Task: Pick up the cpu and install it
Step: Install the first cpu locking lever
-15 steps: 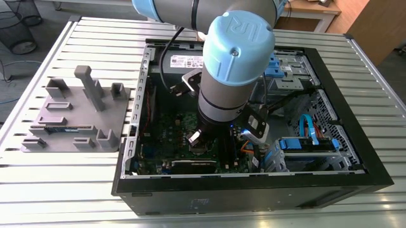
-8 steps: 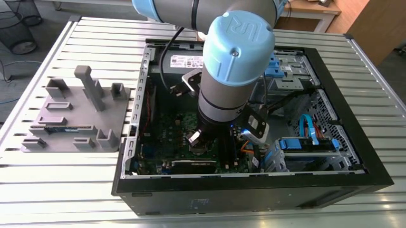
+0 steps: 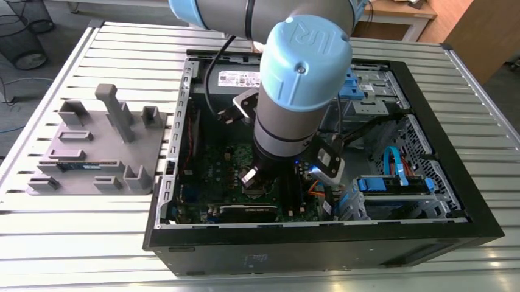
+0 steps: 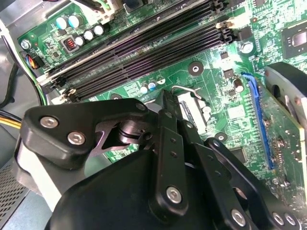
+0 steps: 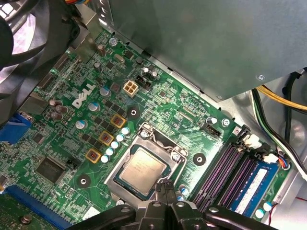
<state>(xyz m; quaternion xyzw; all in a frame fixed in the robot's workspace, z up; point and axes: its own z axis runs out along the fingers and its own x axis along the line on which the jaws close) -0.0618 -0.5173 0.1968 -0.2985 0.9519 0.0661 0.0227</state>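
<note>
Silvery-grey square metal-topped cpu [image 5: 142,171]: seated in the metal-framed socket [image 5: 144,167] on the green motherboard [image 5: 158,110], directly below your black gripper [image 5: 166,188]. Gripper fingers: drawn together to a narrow tip, gripping nothing, poised just above the chip's edge. Dark memory slots [image 5: 230,172]: beside the fingers.

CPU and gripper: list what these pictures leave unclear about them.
- The cpu: in the first wrist view the gripper covers its near edge, so contact cannot be judged.
- The socket: in the second wrist view the gripper's linkage hides most of it.
- The motherboard: in the exterior view the arm blocks the socket area.
</note>
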